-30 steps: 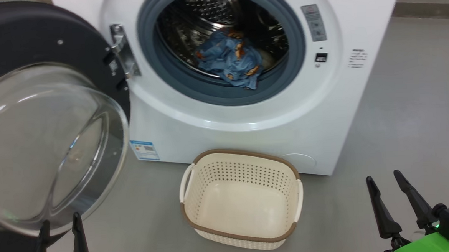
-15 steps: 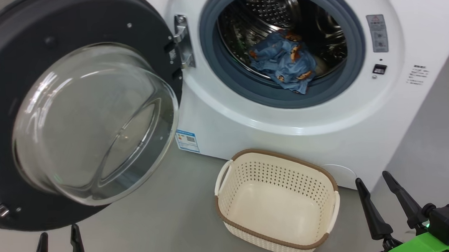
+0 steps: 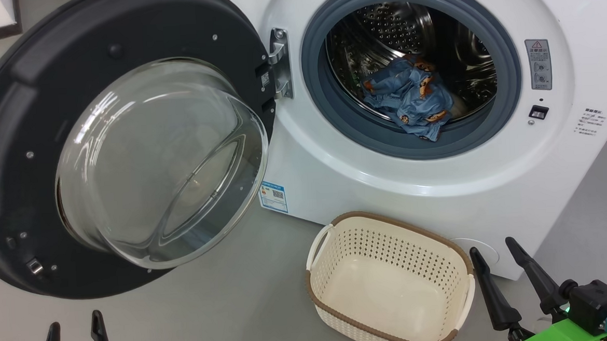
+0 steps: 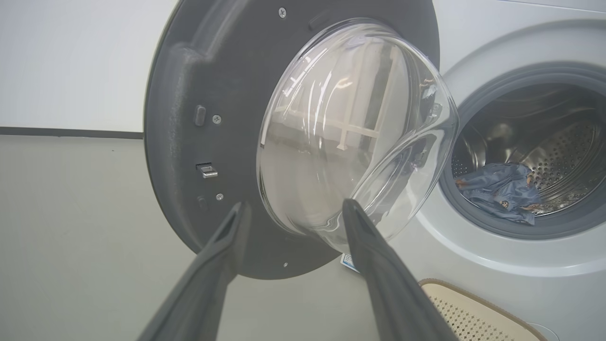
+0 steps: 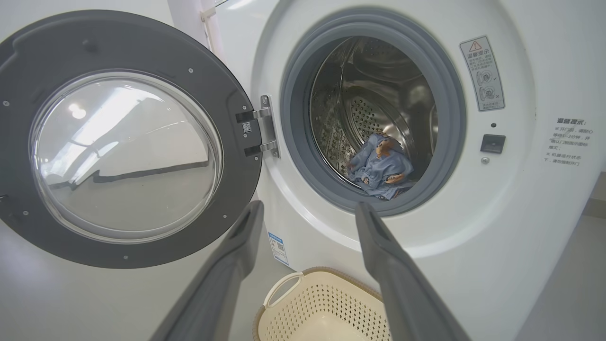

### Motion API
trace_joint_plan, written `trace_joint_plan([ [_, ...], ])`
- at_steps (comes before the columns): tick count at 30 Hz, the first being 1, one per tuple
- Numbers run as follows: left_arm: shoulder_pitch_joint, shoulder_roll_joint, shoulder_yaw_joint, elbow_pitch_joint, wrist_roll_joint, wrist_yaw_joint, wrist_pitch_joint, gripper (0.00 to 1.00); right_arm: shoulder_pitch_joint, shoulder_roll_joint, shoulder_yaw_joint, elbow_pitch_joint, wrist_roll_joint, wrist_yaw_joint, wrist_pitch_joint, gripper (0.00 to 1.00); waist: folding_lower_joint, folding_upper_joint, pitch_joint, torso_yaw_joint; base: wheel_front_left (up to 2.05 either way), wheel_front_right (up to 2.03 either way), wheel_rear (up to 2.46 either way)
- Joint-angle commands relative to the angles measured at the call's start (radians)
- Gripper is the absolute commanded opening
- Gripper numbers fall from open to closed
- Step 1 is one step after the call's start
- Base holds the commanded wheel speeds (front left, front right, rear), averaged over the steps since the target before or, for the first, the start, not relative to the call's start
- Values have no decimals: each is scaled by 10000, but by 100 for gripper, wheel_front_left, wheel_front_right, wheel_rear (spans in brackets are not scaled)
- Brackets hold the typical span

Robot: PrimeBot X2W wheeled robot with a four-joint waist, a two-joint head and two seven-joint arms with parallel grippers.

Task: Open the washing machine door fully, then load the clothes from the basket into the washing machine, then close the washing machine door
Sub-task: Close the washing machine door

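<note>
The door (image 3: 17,154) is swung wide open to the left of the washer (image 3: 387,187) and is held there by a steel hinge (image 3: 279,62) at the left edge of the opening. Its dark inner face is turned towards the robot, and its clear glass bowl (image 3: 163,162) bulges out from the middle. The clothes (image 3: 414,99) are seen inside the drum (image 3: 405,25). They form a crumpled blue heap with orange-brown bear prints, lying low at the front and lapping onto the grey-blue gasket (image 3: 326,117). A pale patch just behind the heap cannot be made out.

The basket (image 3: 391,249) is set on the grey floor (image 3: 238,309) just in front of the washer, below the opening and slightly to its left in the head view. Its cream bottom is seen bare. A blue label (image 3: 274,195) is stuck at the washer's lower left corner, between the bowl and the basket in the head view. A warning sticker (image 3: 539,64) and a small dark latch socket (image 3: 538,112) are placed to the right of the opening.

The left gripper (image 3: 76,321) is seen at the lower left of the head view, below the door's bottom edge and apart from it. Its fingers are spread wide and nothing is held between them. In its wrist view they are pointed at the lower part of the door and the bowl. The right gripper (image 3: 493,246) is seen at the lower right, just right of the basket and before the washer's lower right corner. Its fingers are likewise spread wide with nothing gripped. In its wrist view they are aimed at the washer's front, between the door and the drum.
</note>
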Motion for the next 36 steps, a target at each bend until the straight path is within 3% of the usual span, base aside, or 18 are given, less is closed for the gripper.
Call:
trace_joint_plan([
  [1, -95, 129, 360, -328, 60, 8, -63, 100, -218, -154, 199, -208, 33, 46, -80, 100, 0, -1, 3, 7, 0, 0, 0],
  [8, -153, 106, 405, -466, -55, 8, -63, 100, -170, -156, 180, -215, 69, 46, -80, 100, 0, -1, 82, -17, 0, 0, 0],
  [11, -312, 87, 701, -741, -448, 8, -63, 6, -178, -149, 157, -238, 59, 46, -80, 100, 0, -1, 158, -39, 0, 0, 0],
  [12, -401, 82, 890, -893, -650, 8, -63, 0, -179, -146, 146, -247, 54, 46, -80, 100, 0, -1, 189, -44, 0, 0, 0],
  [16, -891, 440, 1483, -1495, -1579, 8, -63, 0, -192, -143, 81, -274, 40, 46, -80, 100, 0, -1, 320, -50, 0, 0, 0],
  [19, -1470, 944, 1778, -1667, -2861, 8, -35, 0, -157, -115, 25, -285, 25, 46, -80, 100, 0, -1, 393, -14, 0, 0, 0],
  [23, -2426, 2153, 2157, -1306, -4745, 8, 358, 0, -206, -131, -8, -335, -3, 46, -80, 100, 0, -1, 636, -35, 0, 0, 0],
  [29, -4025, 3631, 2982, 571, -7467, 8, 1290, 0, -406, -186, -30, -359, -28, 46, -80, 100, 0, -1, 971, -117, 0, 0, 0],
  [36, -5396, 4873, 3000, 3311, -9070, 8, 2807, 0, -551, -254, 2, -367, -32, 46, -80, 100, 0, -1, 1275, -228, 0, 0, 0],
])
